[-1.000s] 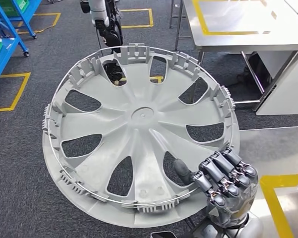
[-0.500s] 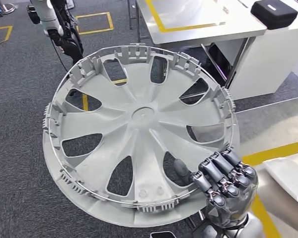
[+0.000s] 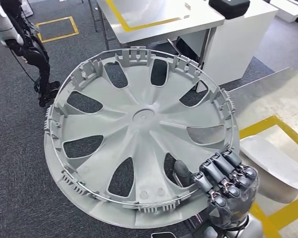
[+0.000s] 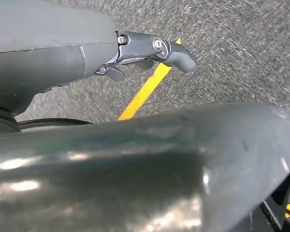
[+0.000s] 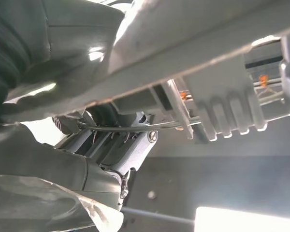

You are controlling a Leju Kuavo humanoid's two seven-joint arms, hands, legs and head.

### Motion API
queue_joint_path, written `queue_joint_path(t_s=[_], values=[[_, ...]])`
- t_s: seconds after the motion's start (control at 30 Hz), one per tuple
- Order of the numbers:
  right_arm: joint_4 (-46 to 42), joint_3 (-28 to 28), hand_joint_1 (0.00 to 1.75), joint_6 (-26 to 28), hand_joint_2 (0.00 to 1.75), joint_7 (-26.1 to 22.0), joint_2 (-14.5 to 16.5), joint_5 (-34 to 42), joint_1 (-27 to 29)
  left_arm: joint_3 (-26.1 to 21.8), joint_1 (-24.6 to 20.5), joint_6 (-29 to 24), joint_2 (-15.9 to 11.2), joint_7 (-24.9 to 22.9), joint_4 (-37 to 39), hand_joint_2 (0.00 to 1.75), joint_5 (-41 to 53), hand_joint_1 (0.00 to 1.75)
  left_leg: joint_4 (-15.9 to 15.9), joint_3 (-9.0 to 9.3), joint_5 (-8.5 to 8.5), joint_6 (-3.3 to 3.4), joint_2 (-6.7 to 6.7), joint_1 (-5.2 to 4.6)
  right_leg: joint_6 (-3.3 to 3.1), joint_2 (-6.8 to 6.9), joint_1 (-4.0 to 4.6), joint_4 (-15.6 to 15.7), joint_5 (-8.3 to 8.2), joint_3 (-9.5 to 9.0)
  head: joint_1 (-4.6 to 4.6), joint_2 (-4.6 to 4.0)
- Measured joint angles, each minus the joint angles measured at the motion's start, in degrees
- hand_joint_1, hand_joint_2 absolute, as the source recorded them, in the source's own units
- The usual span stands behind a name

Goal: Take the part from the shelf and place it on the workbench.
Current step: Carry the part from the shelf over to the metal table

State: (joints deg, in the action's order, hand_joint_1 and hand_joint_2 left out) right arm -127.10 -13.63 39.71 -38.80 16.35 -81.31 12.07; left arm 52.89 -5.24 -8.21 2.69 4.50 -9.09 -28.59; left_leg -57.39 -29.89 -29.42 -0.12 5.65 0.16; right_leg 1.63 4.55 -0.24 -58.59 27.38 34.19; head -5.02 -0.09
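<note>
The part is a large light-grey wheel cover [image 3: 140, 134] with spoke openings and a clipped rim, carried nearly flat in front of me above the floor. My right hand [image 3: 224, 186] grips its near right rim, thumb on top through an opening and dark fingers curled around the edge. In the right wrist view, the fingers [image 5: 110, 145] wrap under the cover's rim [image 5: 209, 53] and its wire ring. The left wrist view has my left hand [image 4: 151, 50] hanging over grey carpet, fingers stretched out and holding nothing. The workbench [image 3: 290, 99], silver with yellow tape, lies at the right.
A white table [image 3: 159, 20] with a yellow outline stands ahead, with a black case [image 3: 228, 7] on a white cabinet beside it. Another robot [image 3: 27, 44] stands at the far left. Grey carpet with yellow floor markings lies all around.
The camera has turned, sliding the whole background leftward; the workbench with yellow tape has come in at the right. The wheel cover stays the same in my right hand.
</note>
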Motion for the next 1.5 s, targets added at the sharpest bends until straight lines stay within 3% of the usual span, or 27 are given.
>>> queue_joint_path(t_s=[0.07, 0.1, 0.17, 0.23, 0.3, 0.33, 0.37, 0.43, 0.5, 0.57, 0.6, 0.67, 0.73, 0.8, 0.83, 0.87, 0.93, 0.97, 1.03, 1.1, 1.17, 1.23, 1.3, 1.33, 1.4, 1.47, 1.5], values=[[0.05, 0.01, 1.75, 0.00, 1.75, 0.01, 0.00, 0.03, 0.01, 0.01, -0.10, 0.22, 0.01, -0.04, -0.01, 0.00, 0.02, 0.00, 0.02, 0.25, -0.24, -0.40, 1.26, -0.04, -0.80, -1.23, 0.18, 0.12, -0.03, -0.03, 0.11, 0.00], [0.05, 0.01, 1.75, 0.00, 1.75, 0.00, 0.02, 0.03, 0.02, 0.01, -0.21, 0.26, 0.03, -0.04, -0.01, 0.00, 0.03, 0.00, -0.27, 0.32, -0.67, -0.64, 1.03, 0.10, -1.18, -1.93, 0.15, 0.18, -0.10, -0.01, 0.18, 0.00], [0.07, 0.00, 1.75, 0.00, 1.75, 0.00, 0.05, 0.04, 0.04, 0.02, -0.36, 0.27, 0.08, -0.04, -0.02, 0.00, 0.04, 0.00, -3.76, -0.91, -3.19, -1.05, -1.49, 0.40, -1.99, -3.23, -0.03, 0.34, -0.30, -0.10, 0.35, 0.00], [0.12, -0.01, 1.75, 0.00, 1.75, -0.01, 0.07, 0.07, 0.04, 0.03, -0.23, 0.28, 0.09, -0.05, -0.01, 0.00, 0.09, 0.00, -11.53, -4.34, -6.92, -1.10, -4.44, 0.52, -2.47, -4.61, 0.05, 0.34, -0.35, -0.11, 0.48, 0.00], [0.15, -0.01, 1.75, 0.00, 1.75, -0.01, 0.07, 0.11, 0.04, 0.07, 0.00, 0.27, 0.10, -0.07, -0.02, 0.00, 0.22, 0.00, -16.94, -7.21, -8.08, -0.92, -5.24, 0.47, -2.63, -6.37, 0.27, 0.33, -0.37, -0.18, 0.47, 0.00], [0.16, -0.01, 1.75, 0.00, 1.75, -0.01, 0.07, 0.13, 0.04, 0.08, 0.04, 0.26, 0.10, -0.07, -0.02, 0.00, 0.27, 0.00, -16.63, -7.36, -6.94, -0.72, -5.42, 0.44, -2.64, -7.28, 0.36, 0.32, -0.38, -0.25, 0.46, 0.00], [0.16, -0.01, 1.75, 0.00, 1.75, -0.01, 0.07, 0.13, 0.04, 0.10, 0.02, 0.24, 0.10, -0.06, -0.02, 0.00, 0.30, 0.00, -14.08, -6.48, -4.86, -0.45, -5.77, 0.41, -2.63, -8.14, 0.41, 0.32, -0.40, -0.36, 0.46, 0.00], [0.16, -0.01, 1.75, 0.00, 1.75, -0.01, 0.07, 0.13, 0.03, 0.10, -0.09, 0.15, 0.07, -0.01, -0.02, 0.00, 0.29, 0.00, -6.33, -3.50, -0.55, 0.19, -8.20, 0.41, -2.48, -9.60, 0.46, 0.23, -0.43, -0.46, 0.45, 0.00], [0.16, -0.01, 1.75, 0.00, 1.75, -0.01, 0.07, 0.13, 0.03, 0.10, -0.13, 0.08, 0.04, 0.05, -0.01, 0.00, 0.27, 0.00, -1.56, -1.63, 0.89, 0.46, -10.29, 0.37, -2.03, -10.91, 0.33, 0.11, -0.61, -0.10, 0.43, 0.00], [0.16, -0.01, 1.75, 0.00, 1.75, -0.01, 0.07, 0.13, 0.05, 0.09, -0.11, 0.15, 0.11, 0.06, 0.00, 0.00, 0.20, 0.00, -0.68, -1.35, 0.78, 0.57, -9.81, 0.24, -1.30, -12.18, 0.08, 0.22, -0.95, 0.46, 0.42, 0.00], [0.16, -0.01, 1.75, 0.00, 1.75, 0.01, 0.06, 0.14, 0.11, 0.09, -0.12, 0.22, 0.17, 0.05, 0.00, 0.00, 0.15, 0.00, -0.39, -1.29, 0.98, 0.76, -9.12, 0.26, -1.00, -11.96, 0.02, 0.08, -0.87, 0.81, 0.42, 0.00], [0.16, -0.01, 1.75, 0.00, 1.75, 0.07, 0.05, 0.17, 0.19, 0.09, -0.08, 0.31, 0.31, -0.08, 0.00, 0.00, -0.01, 0.00, 0.28, -1.12, 1.41, 1.24, -7.60, 0.42, -0.51, -9.15, 0.17, -2.71, 1.04, 2.50, 0.16, 0.00], [0.18, -0.01, 1.75, 0.00, 1.75, 0.11, 0.04, 0.23, 0.22, 0.09, 0.17, 0.34, 0.40, -0.43, 0.00, 0.00, -0.14, 0.00, 0.49, -1.09, 1.50, 1.52, -5.92, 0.41, -0.01, -5.85, 0.15, -9.71, 4.79, 5.85, -0.05, 0.00], [0.21, -0.01, 1.75, 0.00, 1.75, 0.11, 0.04, 0.26, 0.22, 0.09, 0.48, 0.34, 0.42, -0.76, 0.00, 0.00, -0.20, 0.00, 0.47, -1.11, 1.40, 1.53, -4.08, 0.38, 0.54, -5.05, -0.14, -15.58, 6.77, 8.63, -0.04, 0.00], [0.22, -0.01, 1.75, 0.00, 1.75, 0.11, 0.04, 0.26, 0.22, 0.09, 0.54, 0.34, 0.43, -0.84, 0.00, 0.00, -0.21, 0.00, 0.46, -1.08, 1.32, 1.47, -3.23, 0.40, 0.78, -4.81, -0.31, -15.64, 6.21, 8.57, -0.06, 0.00], [0.22, -0.01, 1.75, 0.00, 1.75, 0.11, 0.04, 0.26, 0.22, 0.09, 0.53, 0.34, 0.46, -0.87, 0.00, 0.00, -0.21, 0.00, 0.46, -0.99, 1.21, 1.33, -2.46, 0.44, 0.95, -4.43, -0.48, -13.39, 4.72, 7.28, -0.05, 0.00], [0.22, -0.01, 1.75, 0.00, 1.75, 0.11, 0.04, 0.26, 0.22, 0.09, 0.44, 0.31, 0.51, -1.21, 0.00, 0.00, -0.36, 0.00, 0.41, -0.62, 0.86, 0.82, -1.20, 0.40, 1.10, -2.24, -0.46, -5.12, 1.44, 2.51, -0.09, 0.00], [0.22, -0.02, 1.75, 0.00, 1.75, 0.11, 0.04, 0.27, 0.22, 0.09, 0.43, 0.18, 0.50, -2.15, 0.01, 0.00, -0.74, 0.00, 0.31, -0.47, 0.66, 0.49, -0.70, 0.28, 0.85, -1.28, -0.36, -1.89, 0.57, 0.60, -0.03, 0.00], [0.33, -0.07, 1.75, 0.00, 1.75, 0.10, 0.04, 0.40, 0.23, -0.15, 0.23, -0.55, 0.50, -7.37, 0.09, 0.00, -2.86, 0.00, 0.15, -0.19, 0.40, -0.06, 0.19, -0.02, 0.12, -0.69, -0.03, 0.41, 0.49, -0.79, 0.02, 0.00], [0.60, -0.24, 1.75, 0.00, 1.75, 0.09, 0.05, 0.68, 0.21, -1.26, -0.05, -1.07, 0.58, -15.27, 0.17, 0.00, -6.65, 0.00, -0.03, 0.12, 0.04, -0.59, 0.87, 0.14, -0.72, -2.06, -0.06, 0.38, 0.32, -0.70, 0.02, 0.00], [0.97, -0.46, 1.75, 0.00, 1.75, 0.09, 0.06, 1.00, 0.14, -2.91, -0.08, -0.47, 0.58, -20.27, 0.17, 0.00, -9.80, 0.00, -2.32, -0.54, -1.85, -1.14, -1.09, 0.44, -1.47, -3.28, -0.20, 0.47, 0.19, -0.76, 0.14, 0.00], [1.36, -0.64, 1.75, 0.00, 1.75, 0.10, 0.07, 1.23, 0.06, -4.20, 0.07, 0.38, 0.46, -21.79, 0.17, 0.00, -10.98, 0.00, -9.21, -3.57, -5.49, -1.32, -4.16, 0.52, -2.01, -4.44, -0.22, 0.51, 0.14, -0.80, 0.31, 0.00], [1.69, -0.74, 1.75, -0.01, 1.75, 0.13, 0.07, 1.36, 0.04, -4.93, 0.28, 0.91, 0.34, -22.26, 0.17, 0.00, -11.19, 0.00, -16.06, -6.93, -7.80, -1.18, -5.15, 0.47, -2.28, -5.90, -0.01, 0.49, 0.13, -0.80, 0.33, 0.00], [1.80, -0.77, 1.75, -0.02, 1.75, 0.13, 0.07, 1.41, 0.03, -5.16, 0.37, 1.12, 0.32, -22.34, 0.17, 0.00, -11.20, 0.00, -16.92, -7.54, -7.37, -1.01, -5.27, 0.44, -2.33, -6.71, 0.11, 0.48, 0.12, -0.83, 0.33, 0.00], [1.90, -0.79, 1.75, -0.01, 1.75, 0.14, 0.07, 1.49, 0.03, -5.51, 0.45, 1.41, 0.28, -22.38, 0.17, 0.00, -11.18, 0.00, -12.25, -5.88, -3.56, -0.44, -6.04, 0.39, -2.34, -8.40, 0.23, 0.45, 0.07, -0.95, 0.32, 0.00], [1.96, -0.80, 1.75, -0.01, 1.75, 0.15, 0.07, 1.54, 0.01, -5.75, 0.52, 1.50, 0.17, -22.36, 0.17, 0.00, -11.17, 0.00, -4.61, -2.78, 0.02, 0.16, -9.16, 0.46, -2.16, -9.91, 0.23, 0.34, -0.01, -0.87, 0.28, 0.00], [1.99, -0.81, 1.75, -0.02, 1.75, 0.15, 0.06, 1.57, 0.00, -5.84, 0.54, 1.51, 0.11, -22.34, 0.17, 0.00, -11.15, 0.00, -2.22, -1.84, 0.74, 0.30, -10.51, 0.47, -1.93, -10.58, 0.15, 0.26, -0.11, -0.65, 0.28, 0.00]])
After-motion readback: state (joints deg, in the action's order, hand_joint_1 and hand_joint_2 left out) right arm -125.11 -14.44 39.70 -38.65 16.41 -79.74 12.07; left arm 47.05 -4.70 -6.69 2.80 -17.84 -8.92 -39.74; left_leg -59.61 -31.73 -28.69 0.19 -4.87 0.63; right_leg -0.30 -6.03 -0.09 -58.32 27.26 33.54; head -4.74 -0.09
